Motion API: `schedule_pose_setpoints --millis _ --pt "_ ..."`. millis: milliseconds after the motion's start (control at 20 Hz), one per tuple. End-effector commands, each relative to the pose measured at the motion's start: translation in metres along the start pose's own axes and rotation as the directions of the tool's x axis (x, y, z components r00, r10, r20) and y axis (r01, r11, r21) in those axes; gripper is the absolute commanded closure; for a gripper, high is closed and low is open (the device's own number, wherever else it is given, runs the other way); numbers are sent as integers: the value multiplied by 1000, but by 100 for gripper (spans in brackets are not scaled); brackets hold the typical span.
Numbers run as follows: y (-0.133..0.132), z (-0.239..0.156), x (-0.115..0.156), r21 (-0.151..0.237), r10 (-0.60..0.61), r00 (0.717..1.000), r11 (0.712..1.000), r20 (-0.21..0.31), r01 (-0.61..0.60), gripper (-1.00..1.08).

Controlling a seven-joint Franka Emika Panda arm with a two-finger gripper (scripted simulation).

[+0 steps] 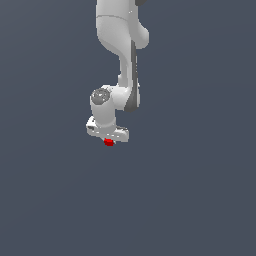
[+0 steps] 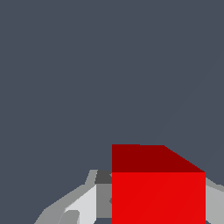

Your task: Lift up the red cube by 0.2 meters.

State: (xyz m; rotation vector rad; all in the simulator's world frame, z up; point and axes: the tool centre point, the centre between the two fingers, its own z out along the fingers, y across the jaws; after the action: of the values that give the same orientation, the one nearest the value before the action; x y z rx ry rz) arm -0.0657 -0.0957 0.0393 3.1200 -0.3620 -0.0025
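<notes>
The red cube (image 1: 109, 143) shows as a tiny bright red block right under the white gripper (image 1: 109, 140) in the exterior view. The white arm reaches down from the top of that view. In the wrist view the red cube (image 2: 158, 192) fills the space between the grey-white fingers (image 2: 83, 205), which stand on both sides of it and touch it. The gripper is shut on the cube. The fingertips are hidden in the exterior view.
A plain dark grey-blue surface (image 1: 190, 200) fills both views. No other objects show.
</notes>
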Motion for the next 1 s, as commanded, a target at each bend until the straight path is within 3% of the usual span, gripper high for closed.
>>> schedule_pose_setpoints --millis 0,950 --pt "0 -13 0 0 0 1000 1000 -1 0 108" --pt "1 -166 -1 0 1 1000 1000 -1 -1 108"
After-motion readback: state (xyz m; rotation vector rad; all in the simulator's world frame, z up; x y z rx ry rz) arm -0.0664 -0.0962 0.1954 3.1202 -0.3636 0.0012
